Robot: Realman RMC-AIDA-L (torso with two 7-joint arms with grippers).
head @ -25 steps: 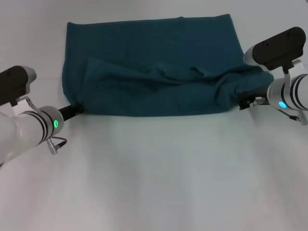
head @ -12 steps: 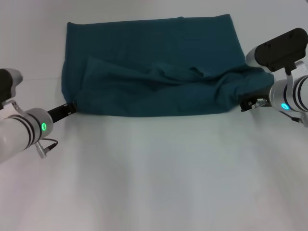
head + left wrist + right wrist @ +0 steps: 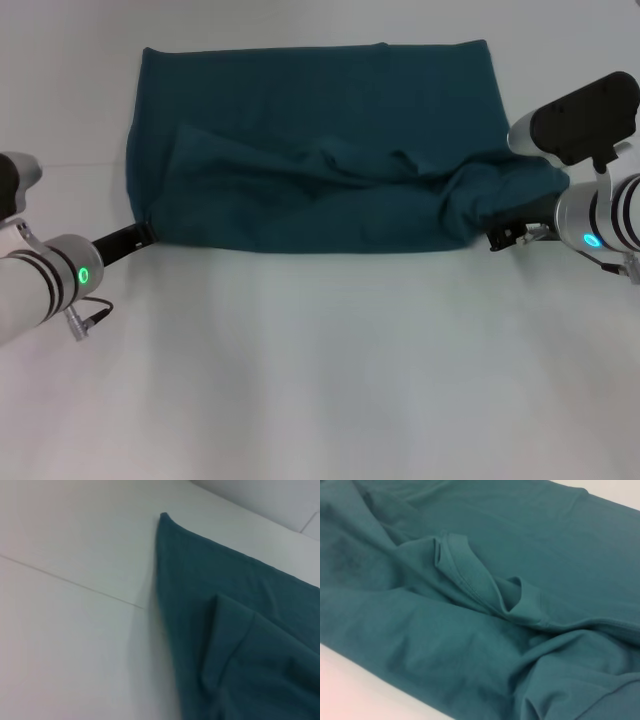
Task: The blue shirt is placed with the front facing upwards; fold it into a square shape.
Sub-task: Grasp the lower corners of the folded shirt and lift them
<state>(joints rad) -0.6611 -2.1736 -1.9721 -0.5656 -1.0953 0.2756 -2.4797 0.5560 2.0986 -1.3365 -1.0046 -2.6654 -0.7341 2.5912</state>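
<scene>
The blue shirt (image 3: 320, 130) lies across the far half of the white table (image 3: 320, 380), doubled over, with a rumpled top layer and loose folds toward the right. No lettering shows. My left gripper (image 3: 140, 235) is at the shirt's near left corner, shut on the cloth edge. Over at the near right corner my right gripper (image 3: 495, 238) is shut on bunched fabric. The left wrist view shows the shirt (image 3: 240, 645) with its left edge and far corner. A hemmed fold of the shirt (image 3: 470, 575) fills the right wrist view.
Bare white tabletop stretches from the shirt's near edge to the front. A faint seam in the table (image 3: 70, 582) runs to the left of the shirt. Both forearms reach in from the left and right sides.
The left arm has drawn back to the left, and the shirt's near left corner went with it. The right gripper has shifted inward and nearer, and the shirt's near edge has come slightly closer.
</scene>
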